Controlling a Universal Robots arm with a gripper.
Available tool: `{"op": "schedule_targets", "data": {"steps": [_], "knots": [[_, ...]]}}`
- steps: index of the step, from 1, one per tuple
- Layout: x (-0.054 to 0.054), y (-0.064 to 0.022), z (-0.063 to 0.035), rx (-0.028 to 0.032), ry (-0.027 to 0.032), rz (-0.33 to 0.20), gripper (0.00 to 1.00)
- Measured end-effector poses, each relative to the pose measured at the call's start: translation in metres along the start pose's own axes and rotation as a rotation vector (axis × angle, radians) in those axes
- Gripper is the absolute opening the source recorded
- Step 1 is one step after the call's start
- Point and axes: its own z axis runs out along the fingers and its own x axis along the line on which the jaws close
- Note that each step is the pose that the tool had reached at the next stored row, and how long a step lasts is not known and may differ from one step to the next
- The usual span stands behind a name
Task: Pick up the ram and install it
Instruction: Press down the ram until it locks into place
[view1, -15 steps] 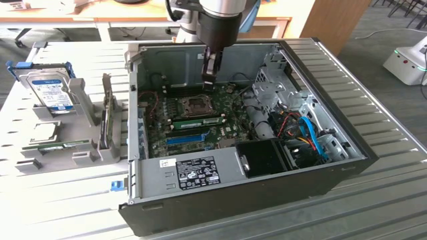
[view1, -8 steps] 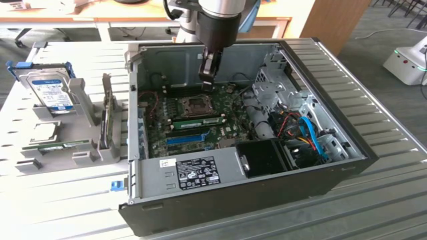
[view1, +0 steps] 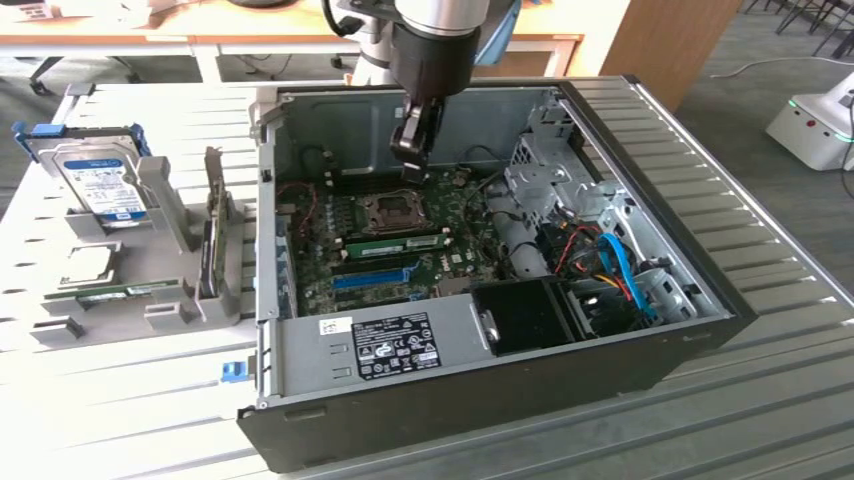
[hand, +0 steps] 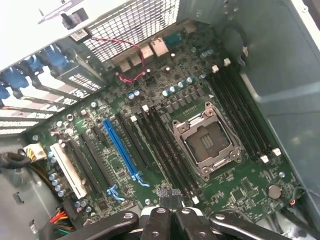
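The ram (view1: 118, 292) is lying low in a grey parts holder (view1: 160, 315) at the lower left of the exterior view, a thin green stick resting lengthwise, with a hard drive (view1: 104, 185) standing in the same holder above it in the frame. The holder is sitting on the slatted tabletop (view1: 120, 400), just beside the open computer case (view1: 694, 300). I am taking this stick as the task's one, since a second green stick (view1: 400, 243) is already standing seated on the motherboard (view1: 454, 265), between the empty CPU socket (view1: 395, 210) and the blue slot (view1: 367, 277). The tool (view1: 408, 172) is hanging over the upper middle of the case, well apart from the ram, with its fingers pressed together and nothing between them; in the wrist view the tool (hand: 170, 197) is looking down on the bare board. The ram is likely handling as light and stiff but fragile: it is probably best pinched across its flat faces near the middle of its upper long edge, keeping off the contact edge and the chips.
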Motion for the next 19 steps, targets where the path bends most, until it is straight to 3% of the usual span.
{"op": "schedule_targets", "data": {"steps": [10,19], "knots": [[0.0014,0.0022,0.0013,0.0001,-0.0029,0.101,0.11],[0.0019,0.0031,0.0025,0.0000,-0.0068,0.235,0.11]]}}
